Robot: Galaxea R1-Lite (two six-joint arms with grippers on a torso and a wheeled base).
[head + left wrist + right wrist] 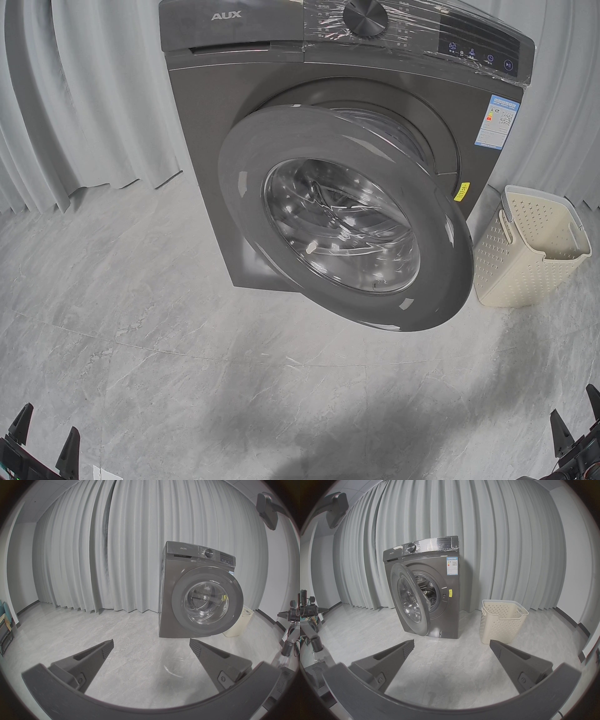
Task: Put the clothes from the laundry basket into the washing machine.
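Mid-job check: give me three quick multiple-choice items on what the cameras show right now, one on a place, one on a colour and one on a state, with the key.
1. Where does the laundry basket stand?
A) on the floor, at the robot's right of the washing machine
B) on top of the machine
C) at the machine's left

2. What colour is the basket?
A) blue
B) cream
C) black

3. How is the machine's door?
A) shut
B) taken off
C) swung open

Key:
1 A: the head view shows it on the floor beside the machine's right side.
2 B: its perforated walls are cream.
3 C: the door stands out from the machine's front.
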